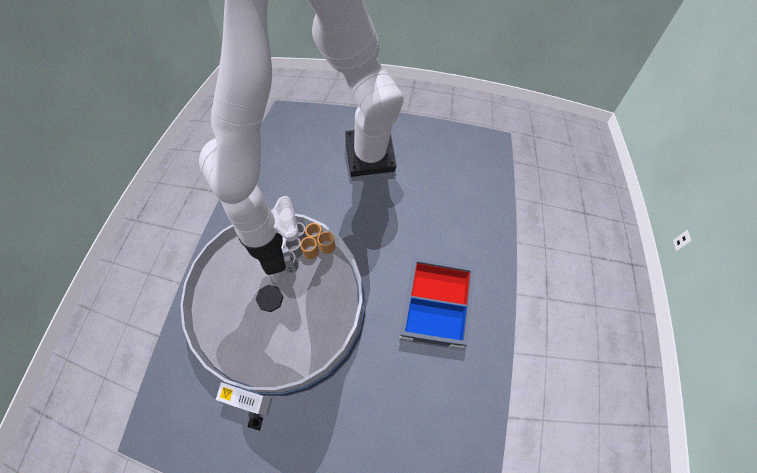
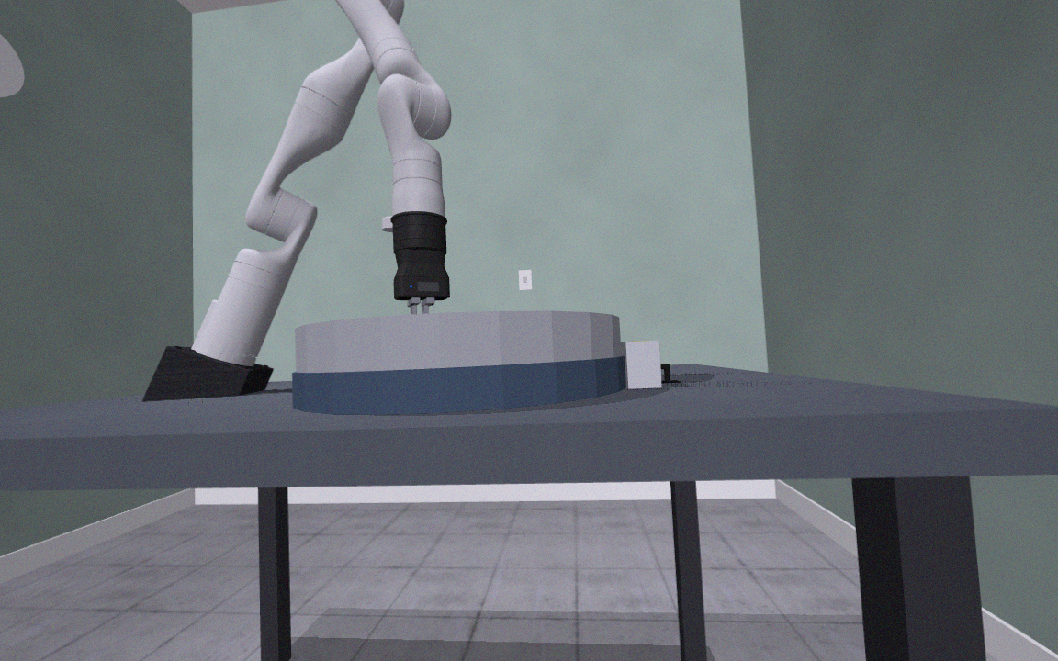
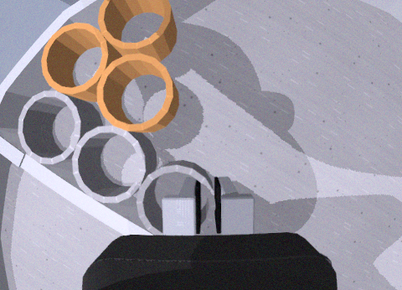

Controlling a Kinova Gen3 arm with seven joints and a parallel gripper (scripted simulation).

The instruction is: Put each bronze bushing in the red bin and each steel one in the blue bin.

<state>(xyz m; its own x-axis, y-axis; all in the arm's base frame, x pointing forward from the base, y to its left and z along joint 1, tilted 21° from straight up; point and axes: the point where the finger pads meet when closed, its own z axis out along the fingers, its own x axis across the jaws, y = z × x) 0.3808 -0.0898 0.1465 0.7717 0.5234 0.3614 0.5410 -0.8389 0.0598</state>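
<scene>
Steel bushing (image 3: 167, 192) sits near the turntable (image 1: 334, 359) rim, its wall clamped by my pincer (image 3: 207, 212), one finger inside. I'd lift straight up, clearing the neighbouring sleeves and rim, before swinging to the blue bin (image 1: 435, 320).

Matt bronze bushings (image 3: 136, 55), pale steel bushings (image 3: 109, 163)

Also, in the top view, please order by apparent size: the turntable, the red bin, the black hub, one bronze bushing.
1. turntable
2. red bin
3. black hub
4. bronze bushing

No ties; all lie at similar depth.
</scene>
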